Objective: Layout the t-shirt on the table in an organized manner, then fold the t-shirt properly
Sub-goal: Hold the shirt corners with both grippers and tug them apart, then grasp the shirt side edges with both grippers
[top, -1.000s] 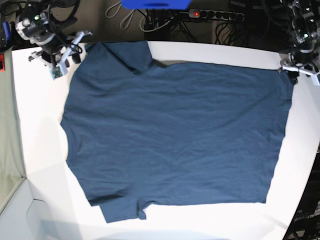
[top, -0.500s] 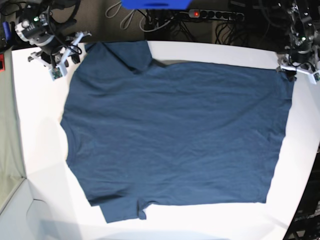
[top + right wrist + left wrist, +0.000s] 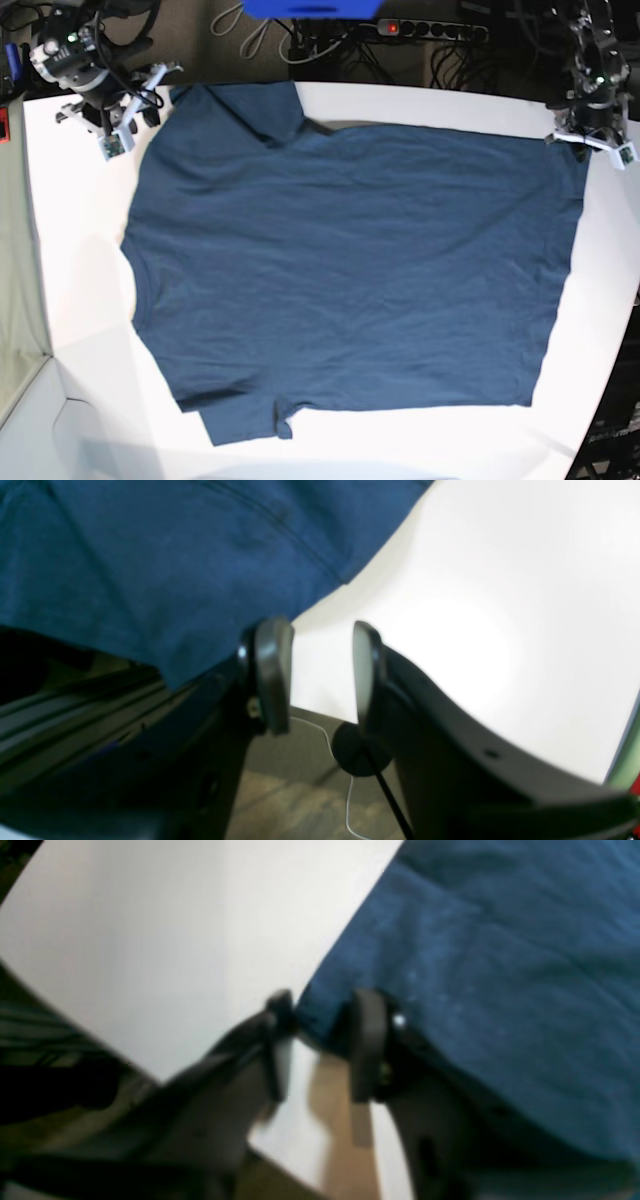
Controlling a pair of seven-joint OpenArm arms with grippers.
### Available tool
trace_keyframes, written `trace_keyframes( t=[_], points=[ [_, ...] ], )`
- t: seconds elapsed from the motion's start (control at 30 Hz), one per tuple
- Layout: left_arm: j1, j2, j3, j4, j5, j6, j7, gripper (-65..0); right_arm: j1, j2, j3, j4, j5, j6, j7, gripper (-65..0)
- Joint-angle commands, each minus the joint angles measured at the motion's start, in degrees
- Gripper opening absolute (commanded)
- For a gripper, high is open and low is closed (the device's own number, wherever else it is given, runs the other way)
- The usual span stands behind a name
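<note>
My left gripper (image 3: 588,138) has narrowed over the past second, and it has drifted slightly along the near edge of the table. In my left wrist view the jaws now stand close together with the hem corner of the dark navy-blue short-sleeved cloth t-shirt (image 3: 350,270) between them. The picture is blurred, so I cannot tell whether the pads truly pinch the fabric or only bracket it. I judge this to be the start of a grasp on that corner, either to tug the hem straight or to begin the first fold.

My right gripper (image 3: 128,112) has not changed: its jaws stand partly apart and hold nothing, hovering just beside the sleeve at the near corner on my right.

The shirt lies spread nearly flat across the large matte white tabletop with a curved edge (image 3: 85,250). Its collar end is toward my right and its hem toward my left. The near sleeve is doubled over at the table's edge, and the far sleeve juts out on the far side. So the layout looks mostly done, with the sleeves untidy.

Beyond the table, dark cables and a black power strip with a red light (image 3: 420,29) run along the floor.
</note>
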Motion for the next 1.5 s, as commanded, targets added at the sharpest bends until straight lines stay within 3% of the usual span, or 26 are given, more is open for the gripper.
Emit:
trace_keyframes(
  t=[0.0,0.27,0.3,0.4,0.67,0.9,1.0,1.47],
  points=[
    [-0.2,-0.7,0.3,0.0,0.3,0.1,1.1,-49.5,-0.2,0.4,0.2,0.9,0.5,0.2,0.7,-43.6],
    [0.3,-0.4,0.3,0.6,0.3,0.1,1.3,-50.7,0.1,0.4,0.2,0.9,0.4,0.2,0.6,-43.6],
    [0.3,-0.4,0.3,0.6,0.3,0.1,1.4,-52.2,0.2,0.4,0.2,0.9,0.4,0.2,0.6,-43.6],
    [0.3,-0.4,0.3,0.6,0.3,0.1,1.4,-65.0,1.6,0.5,0.4,0.8,0.3,0.2,0.6,-43.6],
    [0.3,-0.3,0.3,0.6,0.3,0.1,1.4,-65.0,1.6,-1.1,0.0,-0.4,0.4,0.2,0.5,-42.7],
    [0.3,-0.3,0.3,0.6,0.3,0.1,1.4,-65.0,1.8,-1.5,-4.2,-4.3,0.4,0.2,0.5,-25.9],
    [0.3,-0.3,0.3,0.6,0.3,0.1,1.4,-65.0,2.8,-1.5,-5.1,-4.4,0.4,0.2,0.6,-21.5],
    [0.3,-0.2,0.3,0.6,0.3,0.1,1.4,-65.0,5.4,-1.4,-4.6,-11.0,0.4,0.2,1.1,-22.0]
  ],
)
